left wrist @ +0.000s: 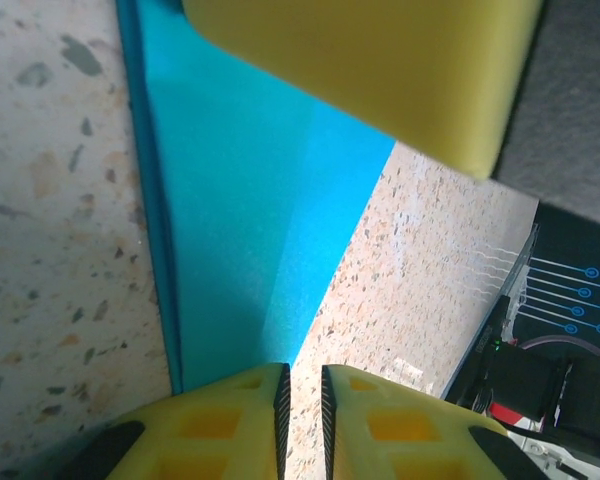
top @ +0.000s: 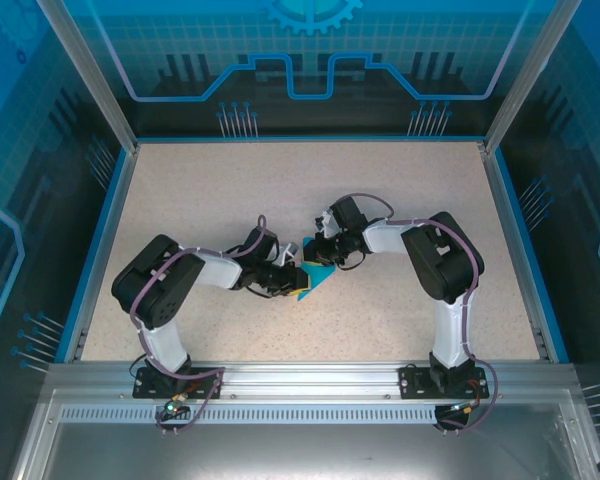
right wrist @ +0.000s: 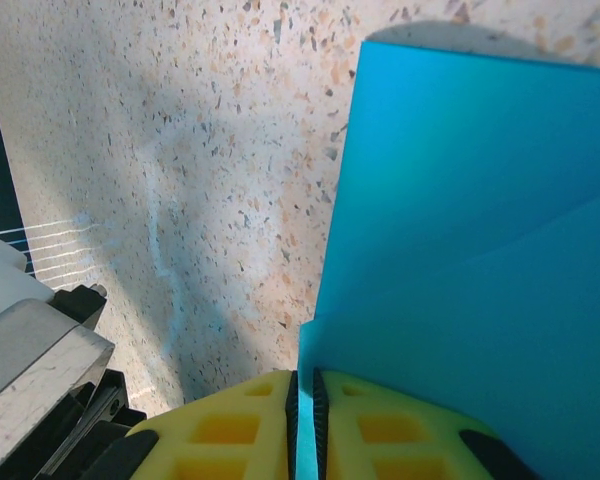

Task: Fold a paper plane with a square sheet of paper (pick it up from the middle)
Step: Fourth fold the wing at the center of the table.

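At centre of speckled tabletop (top: 400, 200), smooth cyan-blue square sheet of paper (right wrist: 460, 200) creased into angular flaps, edge pinched in yellow right gripper (right wrist: 304, 400), left gripper (left wrist: 302, 400) nearly closed at its corner, hold unclear.

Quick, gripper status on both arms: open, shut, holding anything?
Left gripper: nearly shut, thin gap, tips at the edge of the blue paper; grip cannot be told.
Right gripper: shut on the blue paper.

arms bent inward, l gripper (left wrist: 303, 375) & r gripper (right wrist: 304, 378) nose-to-nose, jaws nearly closed.
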Robot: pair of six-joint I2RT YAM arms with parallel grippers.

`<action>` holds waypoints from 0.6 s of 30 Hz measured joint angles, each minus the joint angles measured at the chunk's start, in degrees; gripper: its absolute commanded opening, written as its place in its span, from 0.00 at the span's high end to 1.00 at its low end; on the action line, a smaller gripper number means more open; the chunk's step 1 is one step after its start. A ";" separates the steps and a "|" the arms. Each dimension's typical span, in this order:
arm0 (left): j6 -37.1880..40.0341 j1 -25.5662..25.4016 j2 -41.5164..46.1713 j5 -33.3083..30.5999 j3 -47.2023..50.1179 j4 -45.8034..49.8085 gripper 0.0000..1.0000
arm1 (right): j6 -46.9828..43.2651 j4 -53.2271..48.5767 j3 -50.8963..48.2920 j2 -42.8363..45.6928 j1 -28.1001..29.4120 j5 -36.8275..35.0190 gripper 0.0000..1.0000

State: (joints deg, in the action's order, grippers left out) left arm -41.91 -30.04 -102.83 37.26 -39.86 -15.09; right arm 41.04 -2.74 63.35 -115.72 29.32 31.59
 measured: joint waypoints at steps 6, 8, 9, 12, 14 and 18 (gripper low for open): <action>2.05 -1.22 2.14 -1.99 -0.09 5.81 0.80 | -0.11 -0.02 -0.02 0.00 0.00 -0.02 0.84; 3.32 -2.36 2.82 -3.72 -0.90 9.11 0.81 | -0.17 -0.04 -0.04 0.04 0.00 -0.04 0.84; 3.54 -2.80 3.04 -4.35 -0.98 9.90 0.81 | -0.17 -0.04 -0.04 0.04 0.00 -0.07 0.84; 4.31 -3.21 3.43 -5.35 -1.11 10.82 0.81 | -0.17 -0.04 -0.04 0.04 0.00 -0.04 0.84; 4.39 -3.26 3.52 -5.40 -1.01 11.02 0.81 | -0.17 -0.04 -0.04 0.04 0.00 -0.04 0.84; 4.37 -3.32 4.28 -5.22 0.04 10.75 0.81 | -0.17 -0.02 -0.07 0.04 0.00 -0.04 0.84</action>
State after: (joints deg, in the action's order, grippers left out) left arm -37.54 -33.36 -98.54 32.03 -39.81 -4.34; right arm 40.86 -2.76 63.29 -115.68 29.32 31.55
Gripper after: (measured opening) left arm 0.188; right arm 0.157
